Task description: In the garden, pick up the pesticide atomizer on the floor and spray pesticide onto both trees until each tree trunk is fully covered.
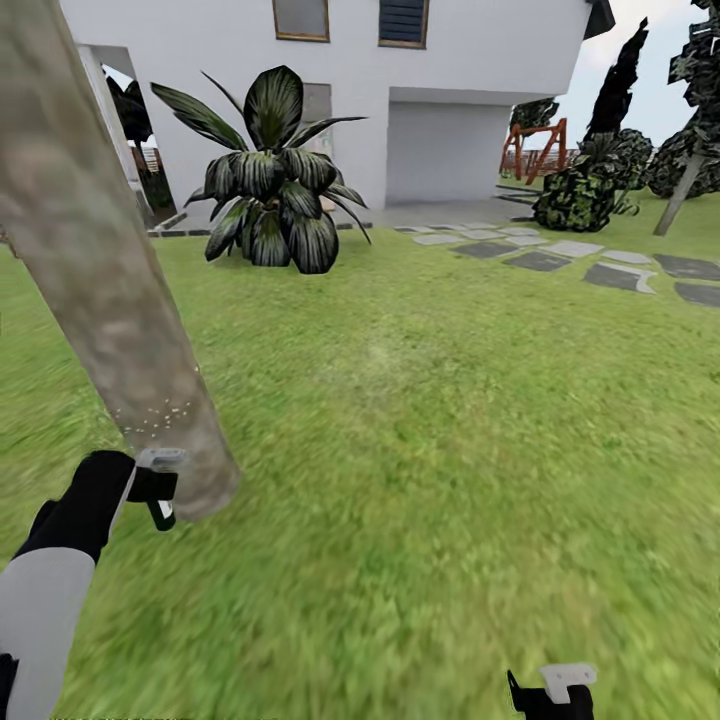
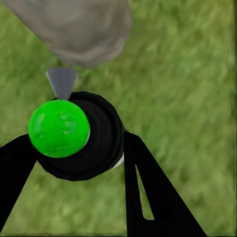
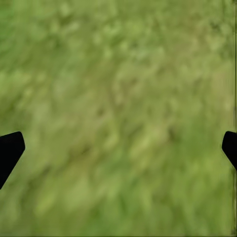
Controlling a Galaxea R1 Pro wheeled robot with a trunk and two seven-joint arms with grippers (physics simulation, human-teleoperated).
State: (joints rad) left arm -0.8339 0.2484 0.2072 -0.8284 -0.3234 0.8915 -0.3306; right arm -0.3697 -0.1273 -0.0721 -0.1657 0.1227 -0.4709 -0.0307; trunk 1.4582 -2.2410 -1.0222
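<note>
1. Spraying is under way at the foot of the tree trunk [image 1: 100, 280]: the left tool [image 1: 150, 490] is clamped on the pesticide atomizer [image 2: 79, 136], whose grey nozzle [image 2: 62, 81] points at the bark from just beside it.
2. A thin scatter of pesticide [image 1: 160, 412] specks shows on the trunk just above the atomizer; the bark higher up looks bare, so I judge coverage far from complete.
3. With the nozzle this near the trunk, a small push forward could knock it against the bark and twist the atomizer in the grip.
4. Aim held this low may leave the upper trunk unsprayed; the arm would have to sweep upward.
5. The right tool [image 1: 552, 690] hangs over the lawn [image 1: 430, 420], well to the right of the trunk, its fingers [image 3: 10, 150] spread wide and holding nothing.
6. Grass runs flat away from the trunk, with a broad-leaved palm [image 1: 272, 175] beyond it, a white house [image 1: 450, 70] behind that, and stepping stones [image 1: 560, 255] off to the right.
7. A second tree to spray is not one I can pick out with certainty from here.
</note>
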